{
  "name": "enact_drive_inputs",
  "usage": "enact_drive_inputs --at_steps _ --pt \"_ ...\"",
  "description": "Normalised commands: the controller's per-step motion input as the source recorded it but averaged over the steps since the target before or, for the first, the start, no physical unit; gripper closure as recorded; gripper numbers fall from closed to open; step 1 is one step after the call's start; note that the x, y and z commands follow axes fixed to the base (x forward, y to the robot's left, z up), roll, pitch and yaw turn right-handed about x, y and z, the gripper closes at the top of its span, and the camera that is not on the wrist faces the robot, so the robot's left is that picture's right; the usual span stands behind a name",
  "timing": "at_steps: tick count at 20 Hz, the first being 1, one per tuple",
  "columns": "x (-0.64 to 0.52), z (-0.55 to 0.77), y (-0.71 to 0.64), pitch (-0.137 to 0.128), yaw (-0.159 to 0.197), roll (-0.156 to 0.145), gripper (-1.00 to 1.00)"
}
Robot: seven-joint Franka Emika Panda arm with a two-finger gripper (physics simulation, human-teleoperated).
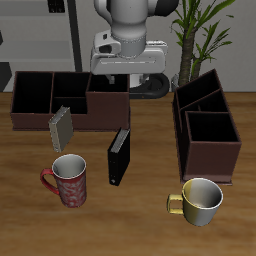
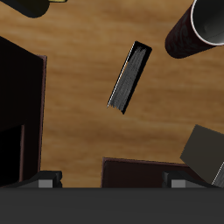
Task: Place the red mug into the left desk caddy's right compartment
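Glossy cream mug [image 1: 201, 199], mottled red mug [image 1: 69, 180], wood-grain table [image 1: 140, 215].

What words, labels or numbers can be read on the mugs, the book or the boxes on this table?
None: no readable text shows in either view.
The red mug bears only a mottled red-and-white pattern, no letters.
The cream mug is plain.
The black book shows a bare cover and spine.
The grey book is too small to show any print.
Both brown caddies, the left desk caddy and the wide one, carry no label.
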Motion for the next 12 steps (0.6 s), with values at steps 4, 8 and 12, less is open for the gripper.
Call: enact_drive_inputs --at_steps 4,8,12 --pt "0.07 0.01 -0.06 0.000 0.010 -0.013 -1.00" --pt "0.26 0.08 -0.24 -0.019 0.029 -0.021 -1.00" --pt "0.35 0.03 -0.31 0.006 -0.020 -0.042 -1.00"
